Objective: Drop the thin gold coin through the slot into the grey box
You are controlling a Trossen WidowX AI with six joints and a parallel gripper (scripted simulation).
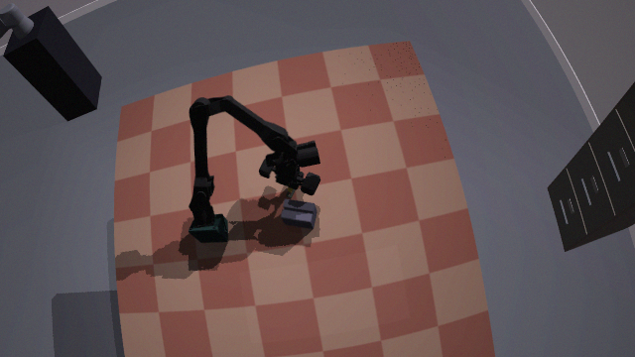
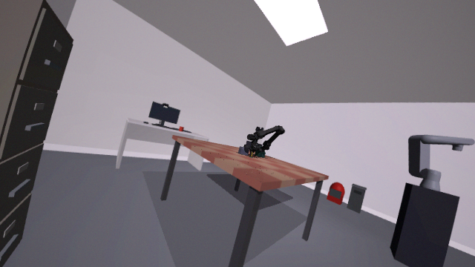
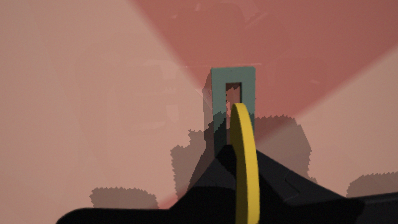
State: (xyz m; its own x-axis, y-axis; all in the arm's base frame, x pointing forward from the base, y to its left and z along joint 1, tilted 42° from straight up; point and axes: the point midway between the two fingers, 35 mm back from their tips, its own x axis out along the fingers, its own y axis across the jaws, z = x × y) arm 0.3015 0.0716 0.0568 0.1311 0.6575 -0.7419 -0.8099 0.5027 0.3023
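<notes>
Where the wrist view runs bottom center, gold coin [image 3: 244, 165] edge-on, pinched between the dark fingers of the gripper [image 3: 240, 200]. Just above it at frame center, the dark-green holder [image 3: 233, 95] (its slot showing checkered table [image 3: 75, 100] through). In the top view, grey box [image 1: 300, 213] directly below the gripper, mid-frame.

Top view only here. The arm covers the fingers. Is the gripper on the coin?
Observer: Yes. In the wrist view the gripper is shut on the coin, which is edge-on between the fingers.
Operator: Where's the holder?
Observer: The holder lies just beyond the coin, with its slot in line with the coin's edge.
Operator: Is the coin out of it?
Observer: Cannot tell. The coin overlaps the holder in the wrist view, and the exterior view is too far off.
</notes>
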